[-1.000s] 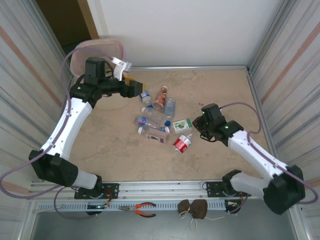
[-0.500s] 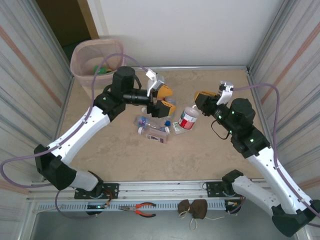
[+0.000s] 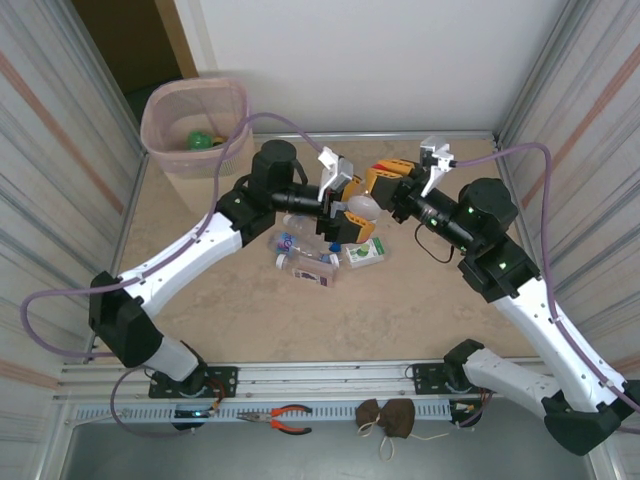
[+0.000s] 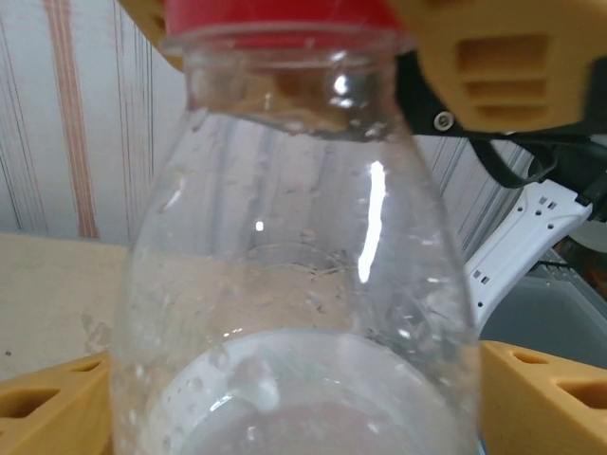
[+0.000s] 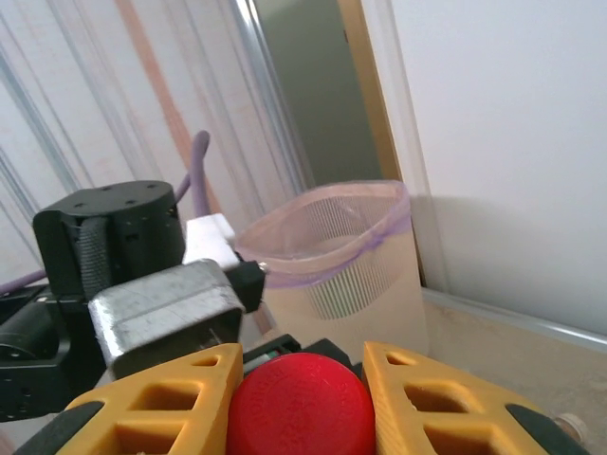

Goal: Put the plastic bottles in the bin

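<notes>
A clear bottle with a red cap hangs in the air over the table's back middle. My right gripper is shut on its cap end, yellow fingers on both sides of the cap. My left gripper reaches round the bottle's base; its fingers lie against both sides, and I cannot tell whether they press. Several more bottles lie in a heap below. The bin with its pink liner stands at the back left, a green bottle inside.
A green and white carton lies beside the heap. Striped curtains close in both sides. Pliers and a brown pouch lie on the front rail. Open tabletop lies in front of the heap.
My right gripper lifted the red-capped bottle off the table and carried it up and left. My left arm swung away from the bin to the bottle's base.
</notes>
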### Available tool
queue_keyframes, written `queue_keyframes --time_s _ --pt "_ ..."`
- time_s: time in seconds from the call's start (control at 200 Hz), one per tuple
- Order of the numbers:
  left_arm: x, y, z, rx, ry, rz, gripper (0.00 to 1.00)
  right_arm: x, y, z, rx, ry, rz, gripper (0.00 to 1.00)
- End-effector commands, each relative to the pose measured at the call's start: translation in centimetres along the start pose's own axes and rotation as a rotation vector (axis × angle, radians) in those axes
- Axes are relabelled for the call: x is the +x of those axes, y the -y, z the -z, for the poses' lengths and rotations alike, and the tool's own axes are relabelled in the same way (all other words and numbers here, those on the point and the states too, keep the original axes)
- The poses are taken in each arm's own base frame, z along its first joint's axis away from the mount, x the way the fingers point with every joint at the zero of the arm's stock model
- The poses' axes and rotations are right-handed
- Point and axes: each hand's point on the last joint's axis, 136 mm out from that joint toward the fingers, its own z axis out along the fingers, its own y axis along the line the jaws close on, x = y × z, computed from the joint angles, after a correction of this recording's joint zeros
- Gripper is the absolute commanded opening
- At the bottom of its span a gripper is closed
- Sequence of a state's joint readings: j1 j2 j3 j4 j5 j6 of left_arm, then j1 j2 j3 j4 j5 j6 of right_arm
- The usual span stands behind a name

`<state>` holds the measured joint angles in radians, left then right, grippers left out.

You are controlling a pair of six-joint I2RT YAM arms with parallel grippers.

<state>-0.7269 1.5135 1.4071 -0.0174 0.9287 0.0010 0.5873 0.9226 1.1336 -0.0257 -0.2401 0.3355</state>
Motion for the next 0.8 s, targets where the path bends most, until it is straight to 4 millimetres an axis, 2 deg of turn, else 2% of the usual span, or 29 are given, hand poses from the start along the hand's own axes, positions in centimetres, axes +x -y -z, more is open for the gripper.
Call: queue_keyframes --time_s 0.0,0.14,0.301,0.371,0.466,0.556,0.651,0.792 --pt "-1.2 1.0 0.2 0.034 0.030 -0.061 0.80 -2.7 -1.5 0.6 -0.034 0.075 0.052 0.00" --pt "-1.4 1.5 0.2 0.049 0.032 -0.078 0.69 -2.6 -1.2 0.6 -0.016 0.072 0.051 0.00" --pt "-1.5 1.6 0.4 0.039 0.031 -0.089 0.61 -2.8 -1.1 0.7 -0.007 0.078 0.045 0.00" --pt "-1.7 1.7 0.6 0.027 0.031 -0.099 0.60 -2.9 -1.1 0.7 -0.005 0.082 0.044 0.14" --pt "-2.0 1.6 0.8 0.003 0.023 -0.108 0.59 -3.0 -1.1 0.9 0.001 0.082 0.043 0.43" --pt "-2.3 1.3 1.2 -0.025 0.012 -0.120 0.59 -3.3 -1.0 1.2 0.016 0.087 0.044 0.61" --pt "-3.0 0.5 2.0 -0.080 0.006 -0.124 0.59 -3.7 -0.7 1.8 0.045 0.097 0.051 0.71" --pt "-4.2 -2.1 4.6 -0.221 -0.003 -0.106 0.59 -4.4 -0.2 3.2 0.099 0.123 0.074 0.74"
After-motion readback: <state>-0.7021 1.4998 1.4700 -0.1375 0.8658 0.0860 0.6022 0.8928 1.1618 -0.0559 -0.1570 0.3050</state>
